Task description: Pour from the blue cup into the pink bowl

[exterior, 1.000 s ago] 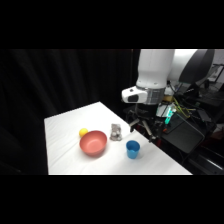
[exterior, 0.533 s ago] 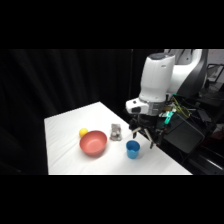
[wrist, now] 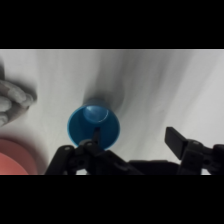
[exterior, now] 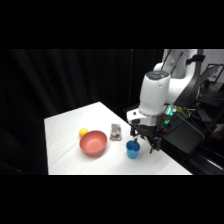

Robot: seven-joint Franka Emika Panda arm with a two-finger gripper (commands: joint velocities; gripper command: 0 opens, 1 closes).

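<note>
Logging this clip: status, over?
Gripper open, at blue cup, not gripping. Cup upright beside pink bowl. Path to the bowl looks clear.

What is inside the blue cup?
The wrist view looks down into the cup: its blue rim, inner wall and bottom show, with a pale shine. One end effector finger covers part of the opening, so something small there could be hidden.

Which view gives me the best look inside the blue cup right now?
The wrist view: it looks down into the blue cup, showing its round rim and inner bottom, with the gripper open. The side view shows the cup's outer wall and only part of its inside, upright on the table right of the pink bowl.
</note>
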